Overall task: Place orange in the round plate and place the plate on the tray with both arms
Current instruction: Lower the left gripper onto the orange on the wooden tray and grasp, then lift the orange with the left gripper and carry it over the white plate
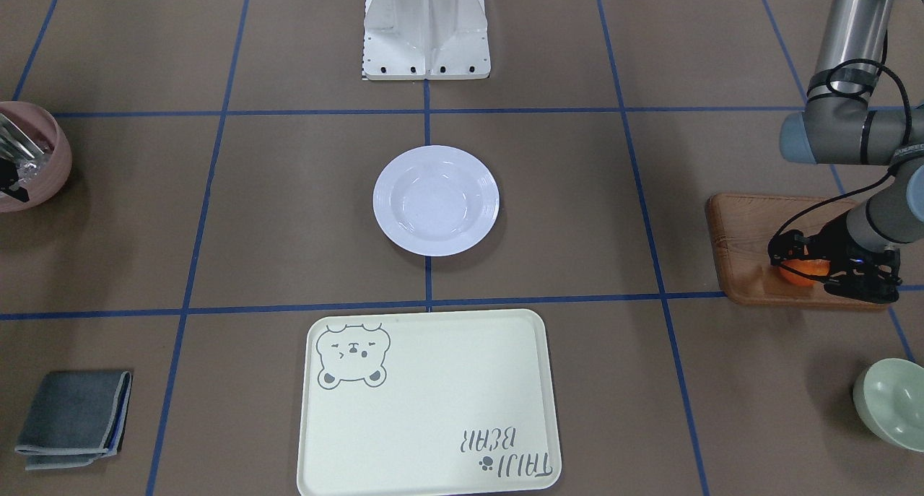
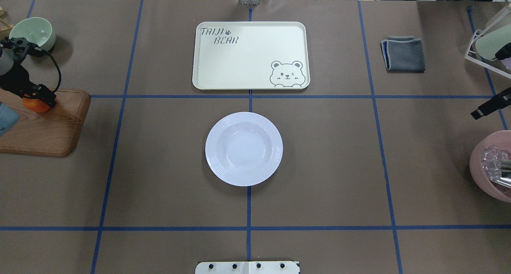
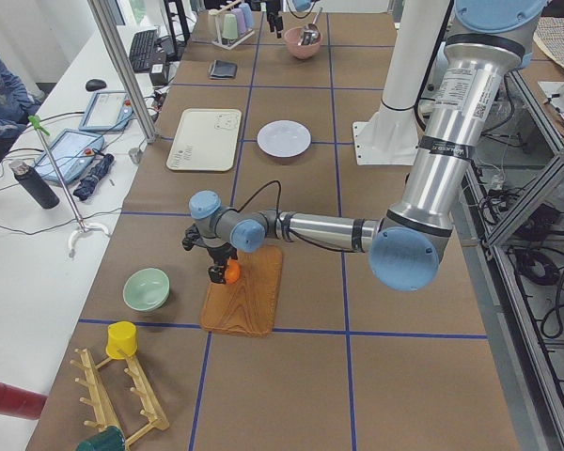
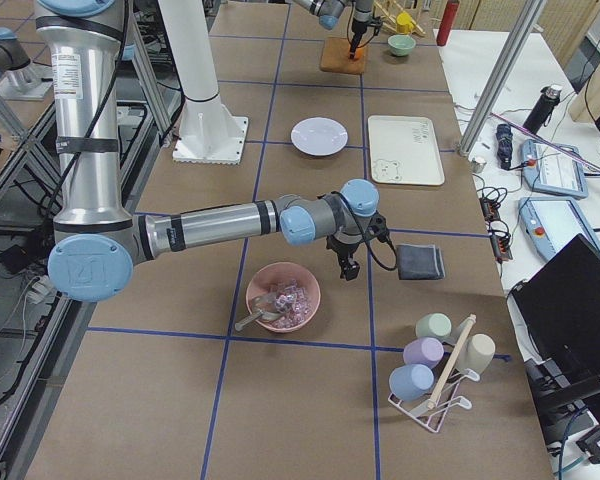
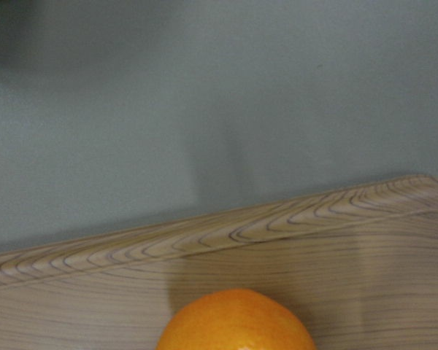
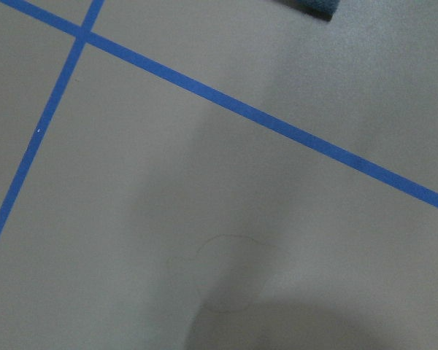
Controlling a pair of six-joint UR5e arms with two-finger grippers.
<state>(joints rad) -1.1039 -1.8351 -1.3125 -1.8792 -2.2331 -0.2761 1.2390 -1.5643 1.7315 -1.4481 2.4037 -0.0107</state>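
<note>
While on board point(image 1: 743, 254) — orange point(image 1: 801, 273), hand point(image 1: 810, 265) around

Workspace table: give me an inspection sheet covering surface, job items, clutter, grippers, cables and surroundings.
Surface: table, brown covering with blue tape grid; no spills seen.
Job's things: orange on the wooden board; round plate empty at table centre; tray empty, on the far side from the robot.
Clutter: mint-green bowl; pink bowl holding clear pieces; grey cloth; cup rack.
Grippers: left gripper straddles the orange, grip unclear; right gripper hovers over bare table near the pink bowl, state unclear.
Cables: black cable loops beside the left wrist.
Surroundings: side bench with tablets.
</note>
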